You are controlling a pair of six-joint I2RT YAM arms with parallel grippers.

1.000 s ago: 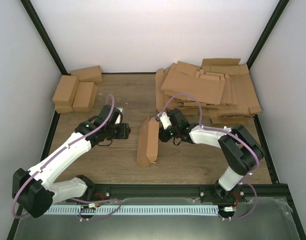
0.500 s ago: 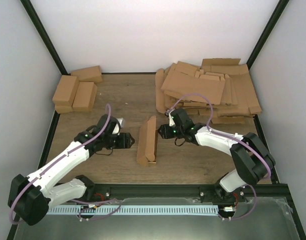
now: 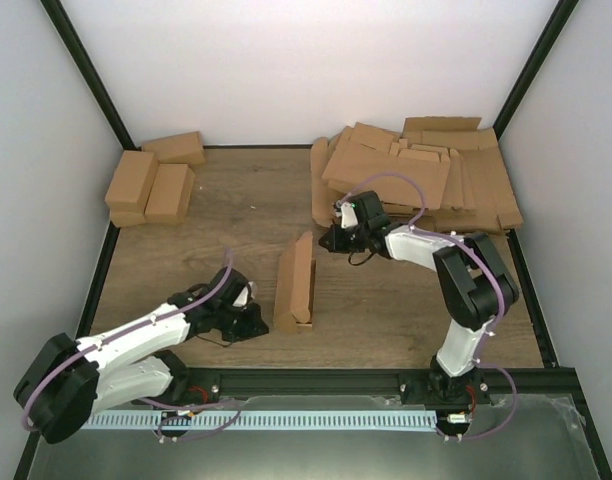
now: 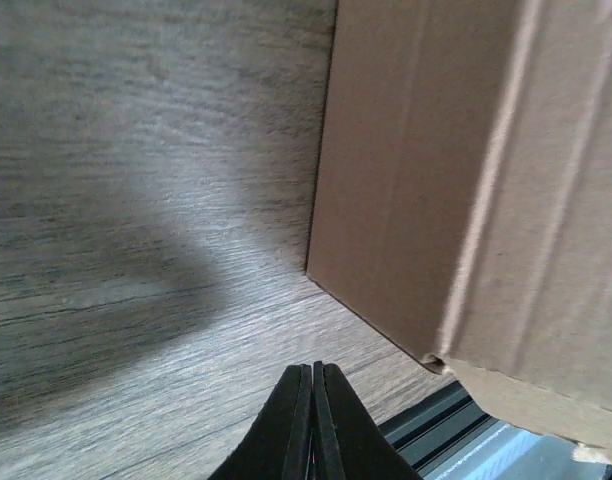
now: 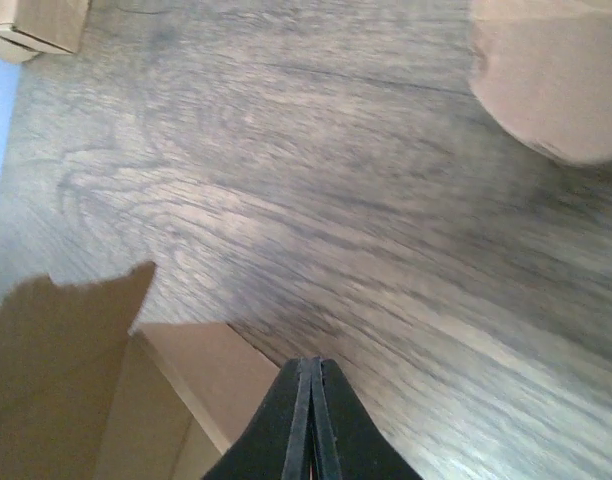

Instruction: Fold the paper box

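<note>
The paper box (image 3: 295,282) is a narrow brown carton standing on its long edge mid-table, one flap raised at its far end. My left gripper (image 3: 256,326) lies low near the box's near left corner, shut and empty, a short gap from it. In the left wrist view the box (image 4: 456,180) fills the right side, ahead of the closed left gripper (image 4: 313,370). My right gripper (image 3: 325,243) is shut, empty, beyond the box's far right end. In the right wrist view the box (image 5: 76,400) sits lower left of the right gripper (image 5: 309,362).
A heap of flat cardboard sheets (image 3: 416,175) fills the back right, close behind the right gripper; one rounded flap (image 5: 556,80) shows in the right wrist view. Matching small cartons (image 3: 151,180) are stacked back left. The frame rail (image 3: 316,380) runs along the near edge.
Both grippers have shut. The left arm pulled back towards the near edge; the right gripper drew away towards the heap. The box stays standing.
</note>
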